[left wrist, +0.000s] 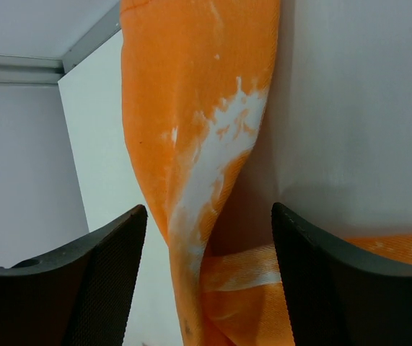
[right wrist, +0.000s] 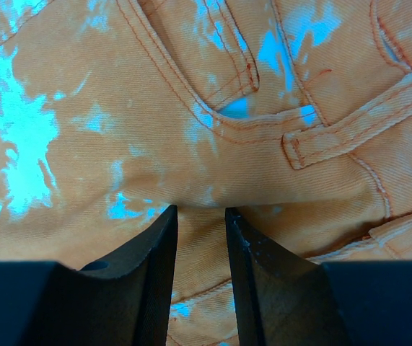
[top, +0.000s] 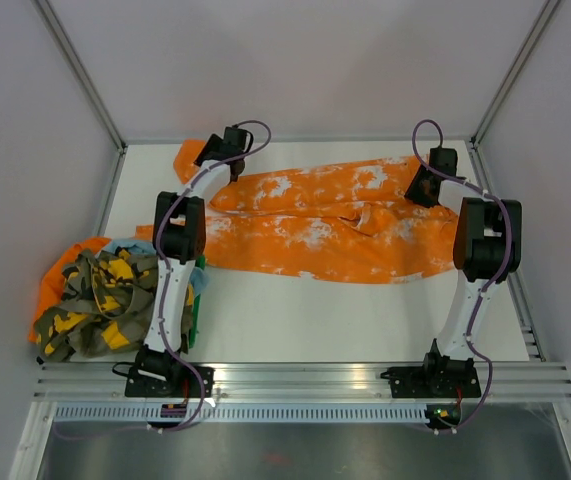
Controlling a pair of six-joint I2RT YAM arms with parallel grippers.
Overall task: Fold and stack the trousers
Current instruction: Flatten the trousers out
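Observation:
Orange trousers (top: 335, 225) with white bleached patches lie spread flat across the back of the table, legs to the left and waist to the right. My left gripper (top: 227, 148) is at the leg ends, far left. In the left wrist view it (left wrist: 209, 216) is open, its fingers wide apart on either side of a twisted orange leg (left wrist: 198, 108). My right gripper (top: 423, 185) is at the waist end. In the right wrist view it (right wrist: 201, 210) is partly open at a fold of the trousers (right wrist: 119, 108), near a pocket and a belt loop (right wrist: 350, 130).
A pile of other clothes (top: 105, 300) lies at the table's left edge by the left arm: camouflage yellow-grey, orange, blue and green. Grey walls enclose the table (top: 345, 320) on the left, back and right. A metal rail (top: 305, 378) runs along the near edge.

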